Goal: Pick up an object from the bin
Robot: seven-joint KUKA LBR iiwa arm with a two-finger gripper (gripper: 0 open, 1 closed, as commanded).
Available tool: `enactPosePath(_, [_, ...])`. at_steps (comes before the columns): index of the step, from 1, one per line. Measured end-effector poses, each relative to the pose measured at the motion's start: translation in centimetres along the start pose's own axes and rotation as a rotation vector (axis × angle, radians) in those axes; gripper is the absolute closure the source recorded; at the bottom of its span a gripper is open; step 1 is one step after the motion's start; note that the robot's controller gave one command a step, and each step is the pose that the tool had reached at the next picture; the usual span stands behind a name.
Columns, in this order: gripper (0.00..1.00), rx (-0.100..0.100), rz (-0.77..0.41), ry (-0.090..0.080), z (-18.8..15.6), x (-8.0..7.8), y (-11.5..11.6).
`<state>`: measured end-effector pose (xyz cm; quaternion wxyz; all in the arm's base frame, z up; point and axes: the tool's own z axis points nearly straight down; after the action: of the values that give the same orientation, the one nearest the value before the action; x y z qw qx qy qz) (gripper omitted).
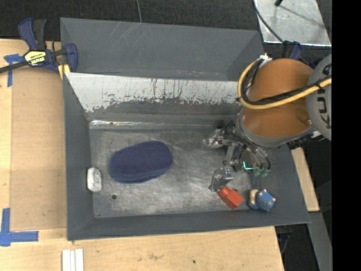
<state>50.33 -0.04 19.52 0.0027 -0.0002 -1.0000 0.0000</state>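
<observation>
Gripper (218, 161) jaws spread apart, nothing between them. Red block (230, 197) just past near fingertip, blue-yellow toy (262, 200) beside it, dark blue oval cushion (140, 161) well apart from jaws.

navy oval pad (141, 161), centre-left | silvery lump (93, 179), left | blue-yellow toy (262, 200), right

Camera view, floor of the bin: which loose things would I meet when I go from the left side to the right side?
small whitish lump → dark blue oval pad → red block → blue and yellow toy
</observation>
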Motion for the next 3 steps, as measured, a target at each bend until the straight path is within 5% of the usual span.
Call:
enactPosePath(1, [0.00,-0.001,-0.012,-0.015,11.8,-4.1,7.6])
enactPosePath(2, [0.00,0.001,-0.156,-0.012,11.8,-5.7,13.2])
enactPosePath(3, [1.00,-0.001,-0.152,-0.018,11.7,-5.8,13.2])
